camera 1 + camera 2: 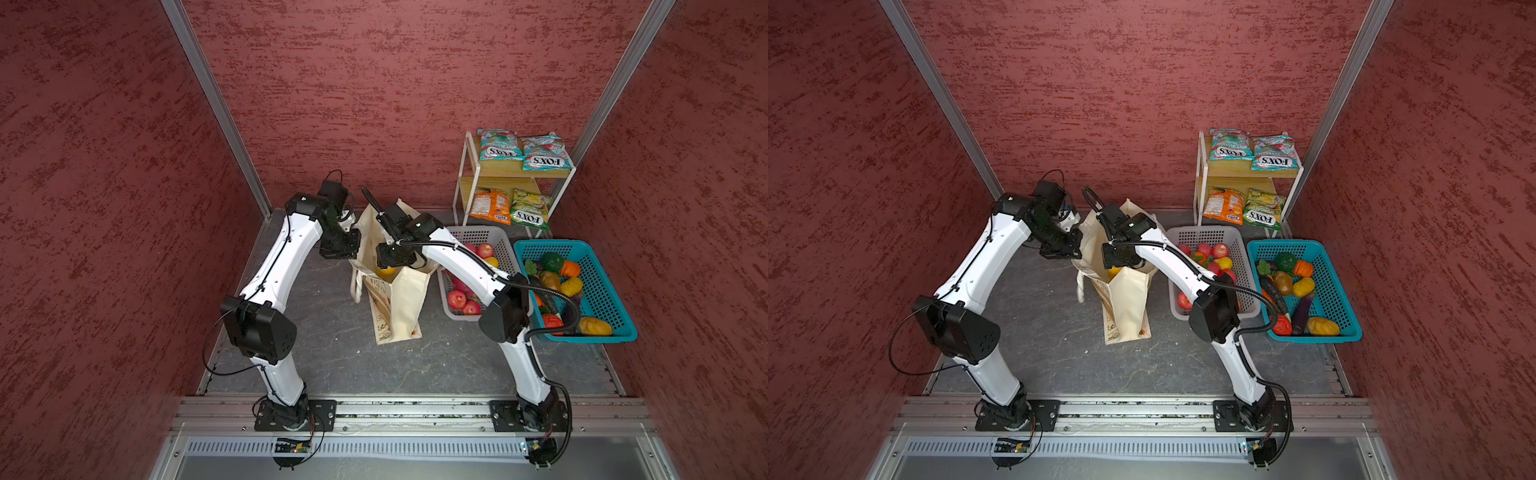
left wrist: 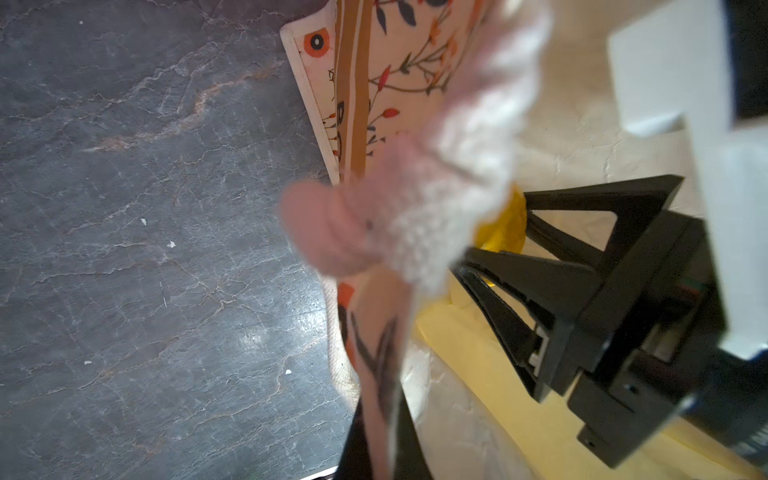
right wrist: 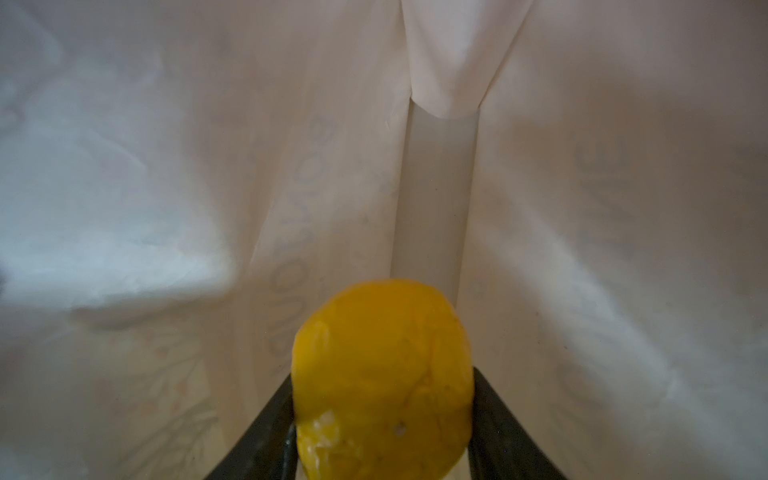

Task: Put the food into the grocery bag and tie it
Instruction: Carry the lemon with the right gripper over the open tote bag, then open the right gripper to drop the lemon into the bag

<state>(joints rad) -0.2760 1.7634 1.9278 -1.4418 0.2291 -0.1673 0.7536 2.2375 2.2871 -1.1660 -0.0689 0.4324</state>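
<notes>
Right gripper (image 3: pixel 382 372) clasps a smooth yellow fruit (image 3: pixel 380 332) inside the cream grocery bag (image 3: pixel 166 166); cloth walls close beside it, open room ahead. Left gripper (image 2: pixel 376 440) pinches the bag's floral rim.

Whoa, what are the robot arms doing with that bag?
The left gripper pinches the grocery bag by its rim, holding it open. The right gripper is down inside the bag, clamped on a yellow fruit. Two teal FOX'S packets sit on the shelf, not yet packed.
</notes>
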